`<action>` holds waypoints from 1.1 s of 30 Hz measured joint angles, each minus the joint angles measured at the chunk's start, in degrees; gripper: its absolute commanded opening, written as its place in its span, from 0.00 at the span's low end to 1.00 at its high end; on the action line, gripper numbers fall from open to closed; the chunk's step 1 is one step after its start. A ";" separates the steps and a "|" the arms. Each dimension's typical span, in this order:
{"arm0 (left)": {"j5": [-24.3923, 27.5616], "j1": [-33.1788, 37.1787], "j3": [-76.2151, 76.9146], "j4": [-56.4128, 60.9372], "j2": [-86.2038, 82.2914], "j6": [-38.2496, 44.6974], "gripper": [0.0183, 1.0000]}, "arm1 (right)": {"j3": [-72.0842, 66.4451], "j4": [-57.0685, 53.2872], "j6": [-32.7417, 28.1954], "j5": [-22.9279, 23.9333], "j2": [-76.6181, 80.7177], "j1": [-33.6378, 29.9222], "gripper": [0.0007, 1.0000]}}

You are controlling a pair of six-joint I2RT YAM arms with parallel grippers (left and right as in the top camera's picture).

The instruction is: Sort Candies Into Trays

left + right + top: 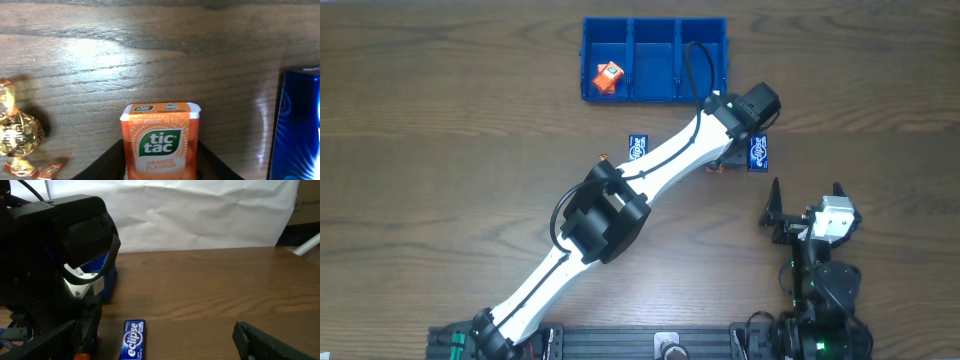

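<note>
One orange box [161,142] (lying flat) in left end effector [160,152]

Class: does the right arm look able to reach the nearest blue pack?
Probably yes: bare table lies between right gripper and blue pack, though the left gripper, gripping an orange box, stands beside.

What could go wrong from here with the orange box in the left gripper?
1. The left gripper seems to grip the box by its sides around the middle. It may tilt or slip on the way to the tray.
2. A gold candy and a blue pack lie close on either side, so a sideways swing could knock them.
</note>
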 measured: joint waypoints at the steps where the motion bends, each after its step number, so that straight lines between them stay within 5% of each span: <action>1: 0.00 0.00 0.00 0.00 0.00 -0.02 0.36 | 0.00 0.00 0.00 0.00 0.00 0.00 1.00; 13: -0.26 0.00 0.00 1.55 -0.07 0.00 0.32 | 0.00 0.00 0.00 0.00 0.00 0.00 1.00; 18: -4.33 1.29 -0.26 1.53 -3.80 0.72 0.30 | 0.00 0.00 0.00 0.00 0.00 0.00 1.00; 26: -13.07 15.39 0.31 1.97 -21.70 7.23 0.30 | 0.00 0.00 0.00 0.00 0.00 0.00 1.00; 33: -14.34 25.88 0.76 2.38 -21.27 13.03 0.30 | 0.00 0.00 0.00 0.00 0.00 0.00 1.00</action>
